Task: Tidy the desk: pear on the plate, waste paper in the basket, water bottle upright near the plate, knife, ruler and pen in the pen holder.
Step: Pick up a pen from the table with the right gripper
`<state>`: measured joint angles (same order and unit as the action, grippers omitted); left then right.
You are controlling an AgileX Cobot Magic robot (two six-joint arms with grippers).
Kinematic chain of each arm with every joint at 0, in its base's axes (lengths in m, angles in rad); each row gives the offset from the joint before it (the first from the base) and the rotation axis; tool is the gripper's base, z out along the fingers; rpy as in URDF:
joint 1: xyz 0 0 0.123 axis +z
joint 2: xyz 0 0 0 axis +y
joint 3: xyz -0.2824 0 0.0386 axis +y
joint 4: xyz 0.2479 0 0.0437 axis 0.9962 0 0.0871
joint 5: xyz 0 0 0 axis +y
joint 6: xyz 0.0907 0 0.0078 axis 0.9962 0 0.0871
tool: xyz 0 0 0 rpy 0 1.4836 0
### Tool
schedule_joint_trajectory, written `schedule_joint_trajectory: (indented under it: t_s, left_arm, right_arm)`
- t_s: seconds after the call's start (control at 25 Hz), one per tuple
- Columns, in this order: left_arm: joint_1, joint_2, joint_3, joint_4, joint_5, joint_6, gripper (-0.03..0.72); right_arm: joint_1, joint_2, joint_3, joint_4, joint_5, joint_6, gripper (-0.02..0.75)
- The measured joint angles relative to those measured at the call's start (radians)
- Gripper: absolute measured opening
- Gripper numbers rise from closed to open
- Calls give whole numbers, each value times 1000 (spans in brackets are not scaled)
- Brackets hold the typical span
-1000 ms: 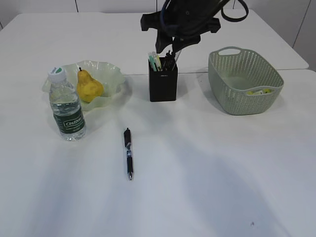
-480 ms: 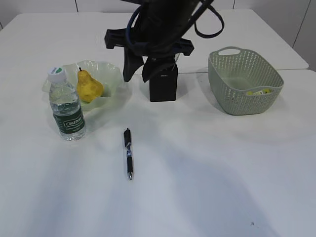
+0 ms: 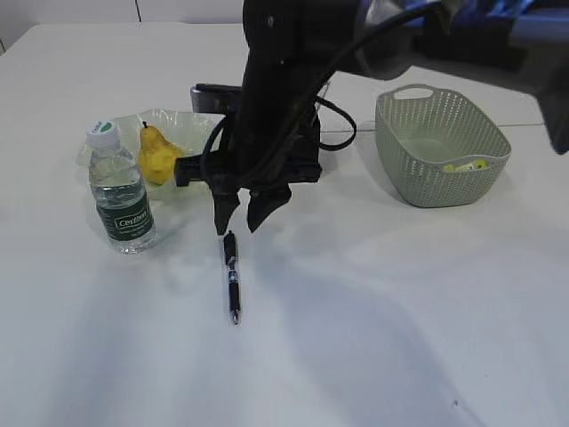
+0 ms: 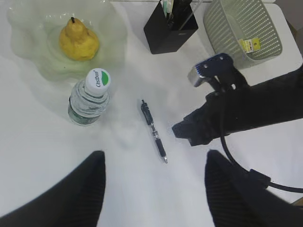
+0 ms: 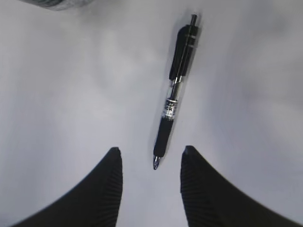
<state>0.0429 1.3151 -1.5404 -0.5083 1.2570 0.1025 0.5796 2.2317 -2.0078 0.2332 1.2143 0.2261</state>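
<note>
From the exterior view, most of the tidying looks done already. The pear [image 3: 160,157] sits on the wavy green plate [image 3: 200,133], the water bottle [image 3: 120,191] stands upright just in front of it, and there's a bit of yellow waste paper [image 3: 467,165] down in the basket [image 3: 440,147]. The only stray left is the pen [image 3: 232,276], lying flat on the desk [image 3: 400,311] pretty much in the middle. The right gripper [image 3: 240,213] hangs just above the pen's far end with its fingers spread and nothing in them, so I'd guess it's lining up for a pick. The pen holder [image 3: 311,142] is mostly hidden behind the arm.

Left wrist view: this camera looks down from high up, the left gripper [image 4: 154,165] open wide and empty, well clear of everything. Probably parked out of the way while the other arm works. You can see things already standing in the pen holder, though I can't tell which is which.

Right wrist view: close-up of the pen. Black body, clear midsection with a small printed label, dark rubbery grip, clip end pointing away, and the metal tip sitting between the two open fingers [image 5: 106,189]. Not touching yet.
</note>
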Motion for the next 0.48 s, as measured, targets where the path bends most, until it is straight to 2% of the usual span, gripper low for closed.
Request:
schedule_joint_trajectory:
  t_s: [0.48]
  left_arm:
    - [0, 0, 0, 2, 0, 0, 466]
  right_arm:
    - [2, 44, 0, -26, -10, 16, 337]
